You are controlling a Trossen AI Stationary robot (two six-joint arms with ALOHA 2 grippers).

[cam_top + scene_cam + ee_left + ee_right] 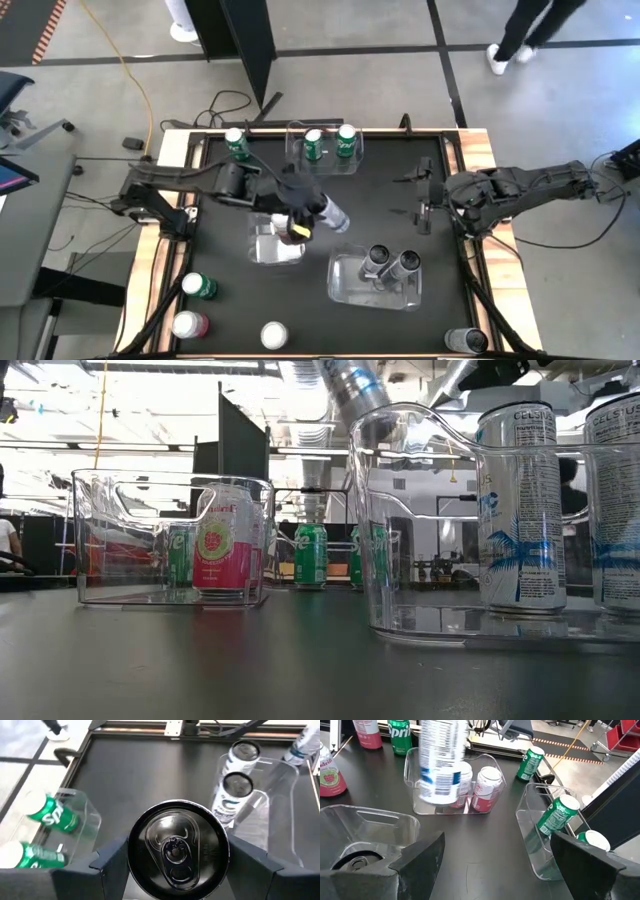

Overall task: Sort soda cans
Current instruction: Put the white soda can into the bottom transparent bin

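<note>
My left gripper (pixel 322 212) is shut on a silver-and-blue soda can (pixel 337 216) with a dark top (pixel 178 849). It holds the can in the air over the table's middle, between the middle bin and the near-right bin. That can also shows high up in the low view (pixel 355 390) and in the right wrist view (pixel 441 762). My right gripper (pixel 422 200) waits open at the table's right side, its fingers (pixel 422 855) empty. Two like cans (pixel 390 262) stand in the near-right bin, two green cans (pixel 330 143) in the far bin, and red-pink cans (pixel 482 787) in the middle bin. My left gripper pinches the can's wall on two opposite sides (pixel 131 852) between its two fingers (pixel 112 865). The can's dark top faces the wrist camera. The fingers come slanting down from the table's left. The can is lifted clear of the table and tilted.
Three clear bins stand on the table: far (pixel 298 150), middle (pixel 258 250) and near-right (pixel 345 288). Loose cans stand at the far left (pixel 236 143), the near left (pixel 198 287) (pixel 190 325) (pixel 274 335) and the near right (pixel 465 340). A person's legs (pixel 520 40) show beyond the table.
</note>
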